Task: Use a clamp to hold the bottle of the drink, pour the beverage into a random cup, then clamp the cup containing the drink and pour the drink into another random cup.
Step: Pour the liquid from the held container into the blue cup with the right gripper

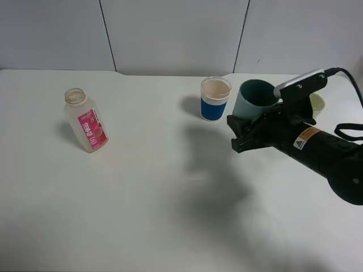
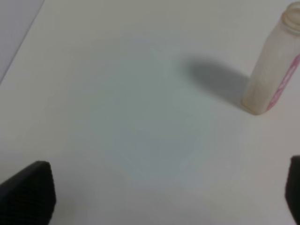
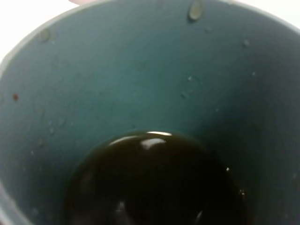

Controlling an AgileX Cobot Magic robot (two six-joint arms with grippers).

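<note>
Right gripper [image 1: 236, 135]: jaws clenched low on the teal tumbler [image 1: 248, 103], as far as I can read it from the high camera. The black gripper body covers the tumbler's base, so I cannot tell whether it is clear of the table [image 1: 170, 204].

The tumbler is close beside the blue-banded cup [image 1: 214, 106], on that cup's right in the high view. The two rims are near each other, with a sliver of gap between the bodies. The blue-banded cup stands upright, and its inside looks pale.

Right wrist camera looks straight down the tumbler's mouth. The drink [image 3: 154, 183] pools dark brown at the bottom, with a bright glint on its surface. Droplets [image 3: 196, 9] cling to the teal inner wall, up towards the rim.

Left gripper [image 2: 164, 187]: released, with the fingers [image 2: 28, 194] spread to the edges of its wrist view and only bare table between them. I do not see this gripper from the high camera.

The bottle [image 1: 86, 123] stands upright at the left of the table, uncapped, pink label showing (well apart from both cups). In the left wrist view it is ahead of the open jaws and off to one side, untouched.

A pale yellow-green cup [image 1: 317, 102] peeks out behind the right arm, at the far right.
</note>
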